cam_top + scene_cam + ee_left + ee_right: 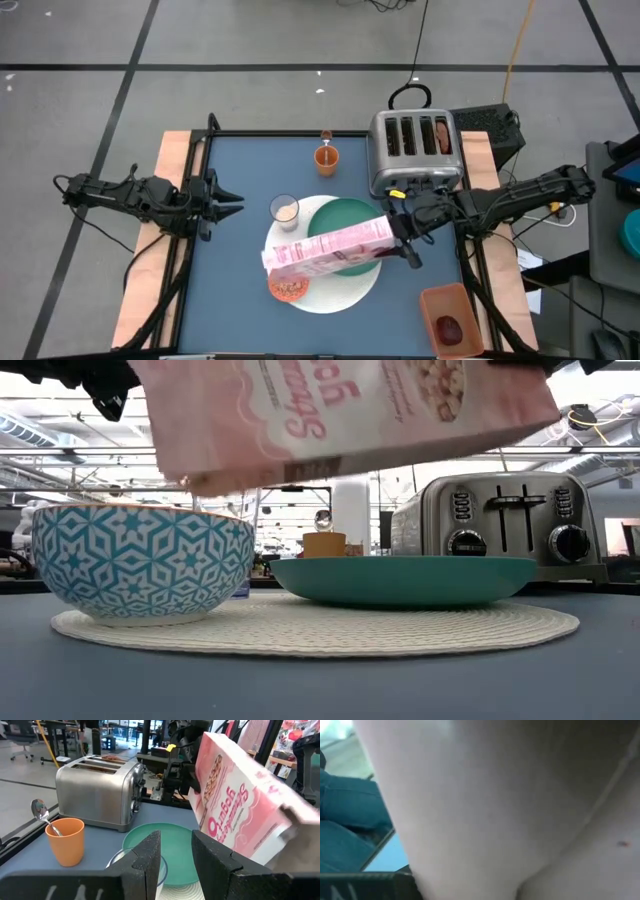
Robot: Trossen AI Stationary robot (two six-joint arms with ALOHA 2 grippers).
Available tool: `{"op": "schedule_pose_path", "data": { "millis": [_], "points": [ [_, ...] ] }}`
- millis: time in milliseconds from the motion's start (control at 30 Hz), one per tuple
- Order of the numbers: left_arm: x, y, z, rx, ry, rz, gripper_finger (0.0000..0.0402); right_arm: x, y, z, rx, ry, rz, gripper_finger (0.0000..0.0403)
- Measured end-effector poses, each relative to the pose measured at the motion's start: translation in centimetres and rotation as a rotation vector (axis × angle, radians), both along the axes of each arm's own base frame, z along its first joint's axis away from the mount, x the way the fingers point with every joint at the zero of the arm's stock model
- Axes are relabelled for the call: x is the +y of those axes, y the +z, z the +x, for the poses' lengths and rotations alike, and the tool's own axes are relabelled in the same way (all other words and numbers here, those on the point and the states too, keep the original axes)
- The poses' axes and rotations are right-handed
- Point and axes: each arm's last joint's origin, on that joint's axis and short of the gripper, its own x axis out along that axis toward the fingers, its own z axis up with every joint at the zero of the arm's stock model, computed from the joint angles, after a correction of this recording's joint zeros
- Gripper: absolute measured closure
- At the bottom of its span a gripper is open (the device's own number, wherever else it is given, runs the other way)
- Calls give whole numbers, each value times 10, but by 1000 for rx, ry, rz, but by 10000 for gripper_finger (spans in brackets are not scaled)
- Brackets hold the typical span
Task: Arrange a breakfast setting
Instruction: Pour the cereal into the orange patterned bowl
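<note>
A round white mat (330,295) lies mid-table with a green plate (352,215) on it. A small bowl (290,289), orange inside and blue-patterned outside (140,565), also stands on the mat and holds reddish cereal. A milk glass (285,210) stands at the mat's far left edge. An orange cup (327,157) with a silver spoon (40,812) in it stands farther back. My right gripper (398,238) is shut on the pink cereal box (325,250), above the plate and bowl. My left gripper (232,205) is open and empty at the table's left. I see no bagel plainly. My right gripper holds the cereal box by its end toward the table's right (385,232), coming about level from the right. The box fills the right wrist view and hides the fingers' place. The box is lifted clear and lies slanting, its other end (275,262) over the bowl.
A silver four-slot toaster (415,150) stands at the far right, something brown in its slots (100,764). An orange container (450,318) with dark red food (450,328) sits at the near right corner. Bare blue table (235,280) lies left of the mat.
</note>
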Motion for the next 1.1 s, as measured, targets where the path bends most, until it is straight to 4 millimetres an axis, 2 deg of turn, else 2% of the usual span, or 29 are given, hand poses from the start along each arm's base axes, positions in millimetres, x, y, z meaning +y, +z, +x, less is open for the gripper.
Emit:
{"op": "schedule_pose_path", "data": {
  "millis": [100,233,433,633,833,967,1100],
  "points": [
    [0,0,0,0,0,0,286,0,1,-1,32,2,-11,186],
    [0,0,0,0,0,1,286,0,13,1,-10,8,-19,186],
    [0,0,0,0,0,1,286,0,7,-1,45,5,-22,186],
    [0,0,0,0,0,2,286,0,11,1,3,7,-20,186],
    [0,0,0,0,1,0,286,0,5,-1,62,6,-26,186],
    [0,0,0,0,0,0,286,0,11,2,-7,6,-15,186],
    [0,0,0,0,0,0,286,0,7,0,40,7,-24,186]
  ]
}}
